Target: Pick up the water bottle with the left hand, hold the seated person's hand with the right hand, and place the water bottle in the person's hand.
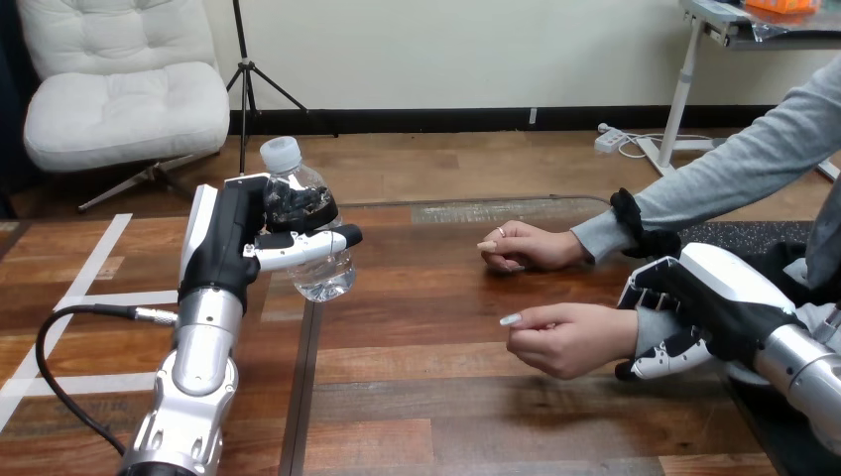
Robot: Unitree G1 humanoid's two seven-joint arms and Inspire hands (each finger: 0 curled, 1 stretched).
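A clear water bottle (307, 220) with a white cap is lifted off the table at the left, upright, with my left hand (260, 230) shut on it, fingers and thumb wrapped round its middle. At the right, my right hand (686, 312) is curled round the wrist of the person's nearer hand (565, 337), which hovers loosely closed over the table. The person's farther hand (524, 246) rests on the table behind it, apart from the bottle.
The wooden table (417, 397) stretches across the view, with a dark seam running down its left part. My left forearm (193, 387) rises from the bottom left, with a black cable looping beside it.
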